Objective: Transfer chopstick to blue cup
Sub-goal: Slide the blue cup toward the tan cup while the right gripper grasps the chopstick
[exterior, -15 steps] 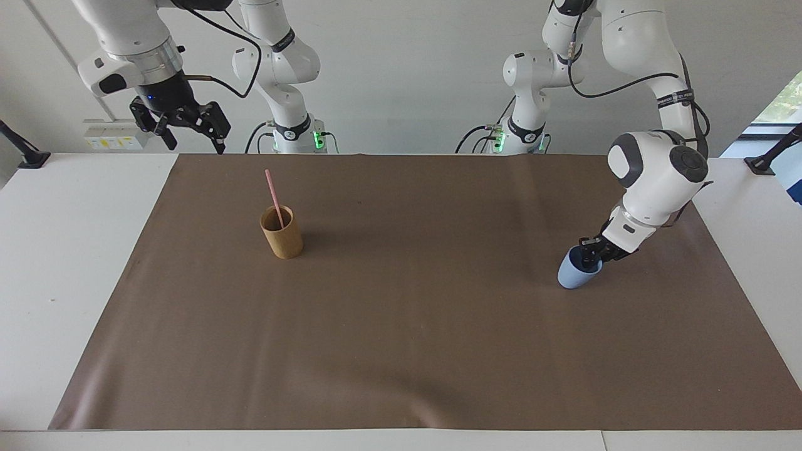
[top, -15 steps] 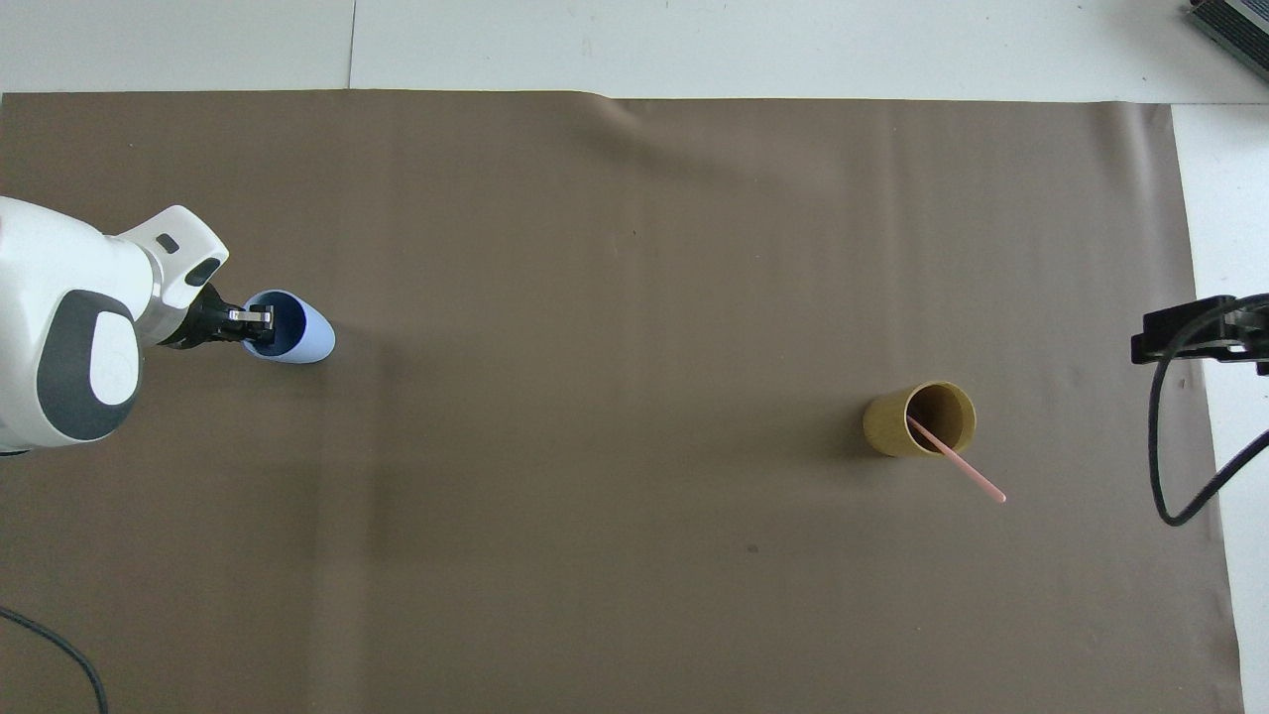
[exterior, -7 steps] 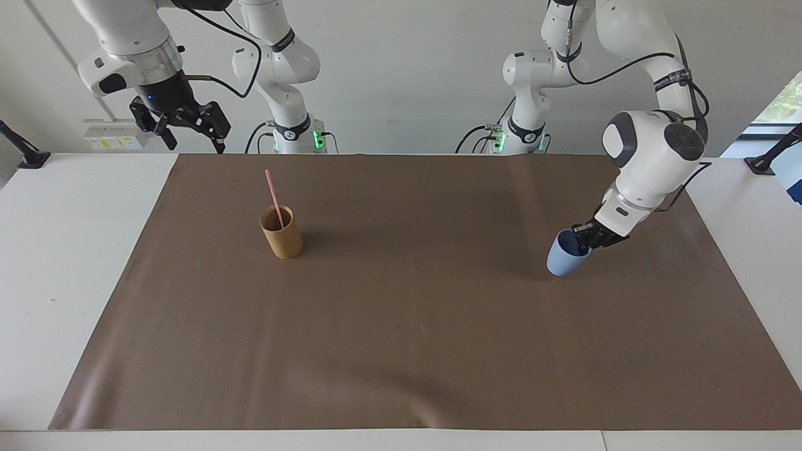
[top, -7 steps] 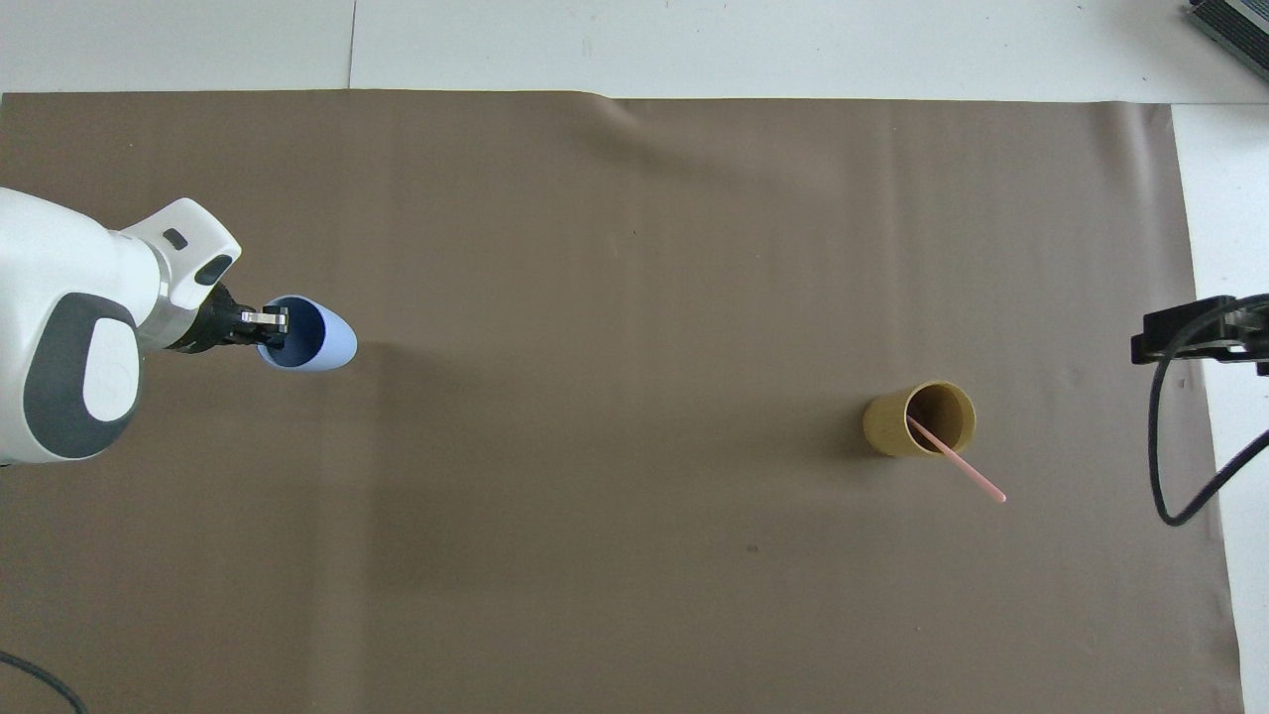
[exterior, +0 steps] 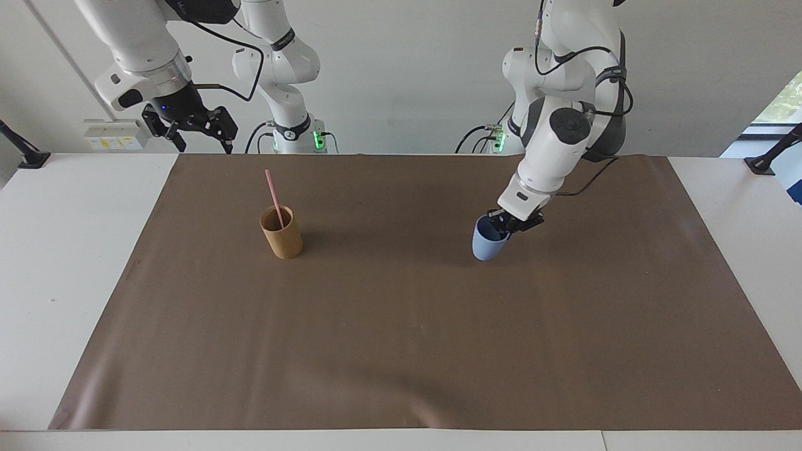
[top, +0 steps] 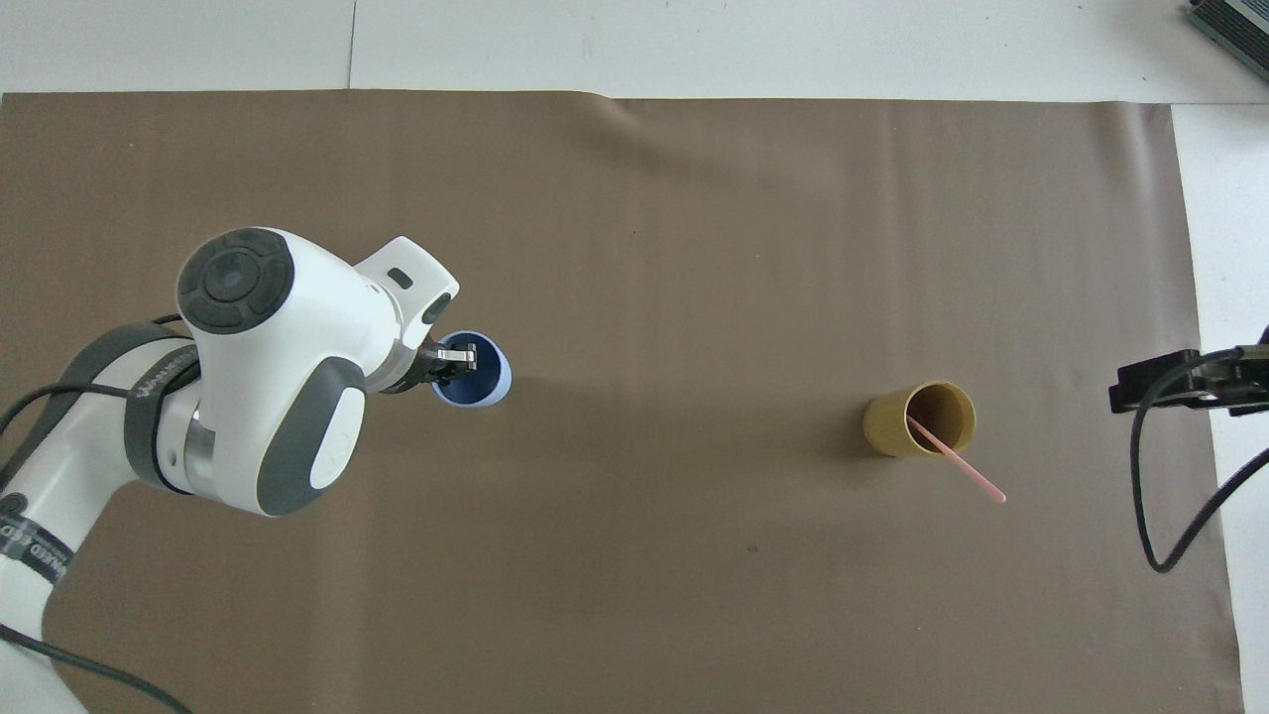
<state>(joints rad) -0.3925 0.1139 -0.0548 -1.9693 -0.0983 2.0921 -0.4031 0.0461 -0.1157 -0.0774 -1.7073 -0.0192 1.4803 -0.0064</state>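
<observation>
Left claw carries blue cup over mid-worktop; chopstick untouched in tan cup.

Left claw clamped on the rim of the blue cup, one finger inside the mouth, one outside at the cup's 3 o'clock in the facing view. Cup hangs slightly tilted, apparently just off the brown mat; contact with the mat cannot be told. Rim pinch likely chosen because the smooth tapered wall offers little else to hold. Chopstick stands in the tan cup toward the right arm's end, leaning to 11 o'clock, its upper half clear of the rim and free to grab. Right claw open, waiting high at the mat's right edge. Judged: cup is being brought closer to the chopstick to shorten the transfer.
</observation>
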